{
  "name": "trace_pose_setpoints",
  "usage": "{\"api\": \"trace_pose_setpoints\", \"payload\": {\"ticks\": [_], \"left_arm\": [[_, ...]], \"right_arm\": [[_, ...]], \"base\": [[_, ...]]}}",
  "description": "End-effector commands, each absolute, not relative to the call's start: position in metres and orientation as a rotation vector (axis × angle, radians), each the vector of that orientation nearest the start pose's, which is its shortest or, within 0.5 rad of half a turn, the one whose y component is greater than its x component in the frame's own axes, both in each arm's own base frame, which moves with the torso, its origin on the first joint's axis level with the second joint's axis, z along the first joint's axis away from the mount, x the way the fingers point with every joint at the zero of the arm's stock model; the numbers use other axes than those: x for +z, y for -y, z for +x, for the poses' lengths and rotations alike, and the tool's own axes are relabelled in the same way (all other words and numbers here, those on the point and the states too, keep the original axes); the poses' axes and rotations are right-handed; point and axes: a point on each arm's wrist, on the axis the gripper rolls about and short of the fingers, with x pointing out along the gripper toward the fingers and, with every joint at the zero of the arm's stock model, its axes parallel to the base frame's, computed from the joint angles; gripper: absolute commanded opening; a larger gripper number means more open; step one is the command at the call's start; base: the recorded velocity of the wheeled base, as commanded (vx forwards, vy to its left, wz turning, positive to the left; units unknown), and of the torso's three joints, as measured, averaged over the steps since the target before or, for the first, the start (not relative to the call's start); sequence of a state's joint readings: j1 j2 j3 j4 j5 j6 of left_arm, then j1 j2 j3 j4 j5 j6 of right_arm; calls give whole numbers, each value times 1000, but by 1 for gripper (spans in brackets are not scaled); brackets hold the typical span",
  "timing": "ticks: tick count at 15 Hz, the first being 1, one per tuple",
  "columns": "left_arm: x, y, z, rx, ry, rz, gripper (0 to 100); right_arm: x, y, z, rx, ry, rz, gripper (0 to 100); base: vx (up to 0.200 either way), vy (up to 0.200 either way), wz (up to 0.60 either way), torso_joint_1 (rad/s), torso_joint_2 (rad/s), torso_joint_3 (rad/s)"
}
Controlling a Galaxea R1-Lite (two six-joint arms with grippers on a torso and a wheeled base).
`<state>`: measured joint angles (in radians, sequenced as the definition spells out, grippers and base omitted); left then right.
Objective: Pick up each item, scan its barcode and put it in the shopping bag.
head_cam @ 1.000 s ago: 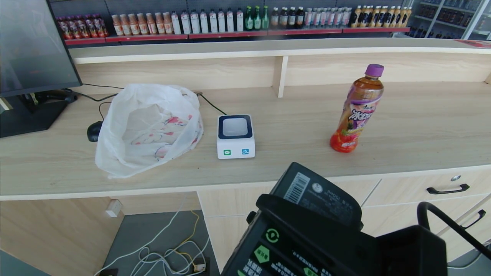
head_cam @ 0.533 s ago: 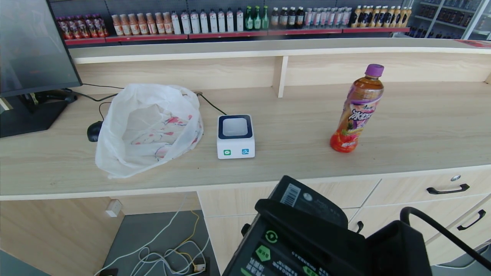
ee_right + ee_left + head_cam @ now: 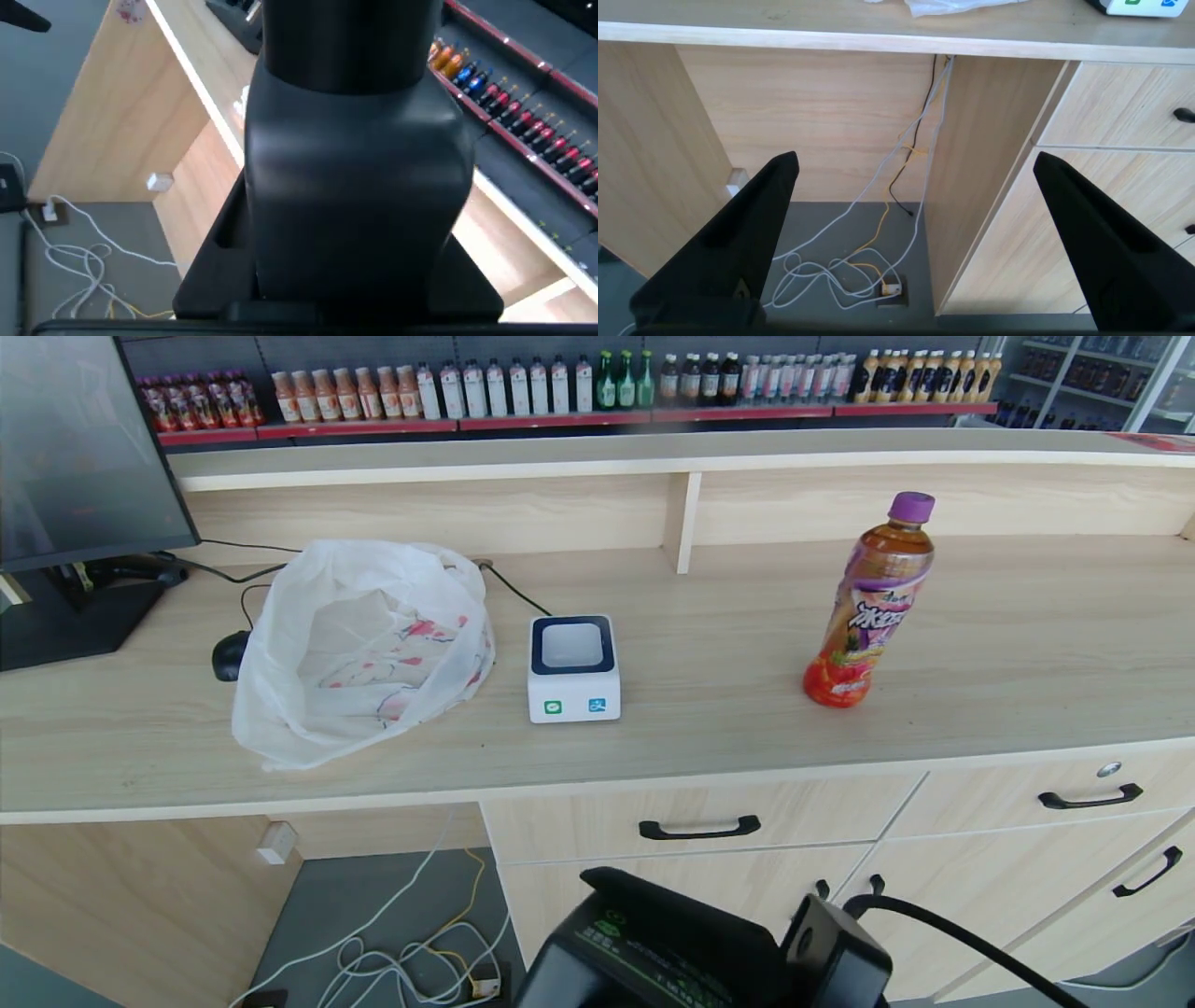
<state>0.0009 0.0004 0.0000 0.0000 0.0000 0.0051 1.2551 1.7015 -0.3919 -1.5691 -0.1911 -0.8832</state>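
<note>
On the right part of the counter [image 3: 709, 709], a tea bottle [image 3: 868, 607]. Stands on its base, long axis vertical, purple cap pointing up, orange-red end down (standing free on the wood). Sits well apart from the scanner [image 3: 572, 667], to its right, and farther still from the shopping bag [image 3: 359, 649].

Toward the left, the white shopping bag. Lies slumped on the counter with its mouth gaping up and toward the near side, red print showing on the plastic. Just right of it, the small white scanner, dark-framed window facing up; touching the bag or not, cannot tell. Just left of the bag, a black mouse [image 3: 229, 655]; farther left, a monitor [image 3: 84, 448] on its stand.

Left gripper [image 3: 915, 163]: hangs at about counter level, facing the wooden front and the cables [image 3: 850, 271] on the floor. Released, fingers [image 3: 738, 252] spread wide, nothing between them.

Right arm [image 3: 672, 943]: sits low at the near edge, in front of the drawers [image 3: 700, 807]. Grip there, clenched on a black object.

Along the far wall, a shelf of drinks [image 3: 560, 383].
</note>
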Motion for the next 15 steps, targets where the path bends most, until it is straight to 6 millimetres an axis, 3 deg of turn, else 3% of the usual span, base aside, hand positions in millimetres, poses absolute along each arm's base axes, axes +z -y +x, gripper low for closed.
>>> {"api": "trace_pose_setpoints", "payload": {"ticks": [1,4,8,13,15], "left_arm": [[75,0,-23,2,0,5,100],[75,0,-23,0,0,5,100],[75,0,-23,2,0,5,100],[75,0,-23,0,0,6,100],[75,0,-23,3,0,5,100]], "right_arm": [[156,-255,87,939,549,-569,0],[150,-265,92,964,454,-434,0],[157,-266,95,965,433,-336,0],[173,-262,130,785,329,-64,0],[189,-252,169,666,359,20,0]], "base": [[0,0,0,0,0,0],[0,0,0,0,0,0],[0,0,0,0,0,0],[0,0,0,0,0,0],[0,0,0,0,0,0]]}}
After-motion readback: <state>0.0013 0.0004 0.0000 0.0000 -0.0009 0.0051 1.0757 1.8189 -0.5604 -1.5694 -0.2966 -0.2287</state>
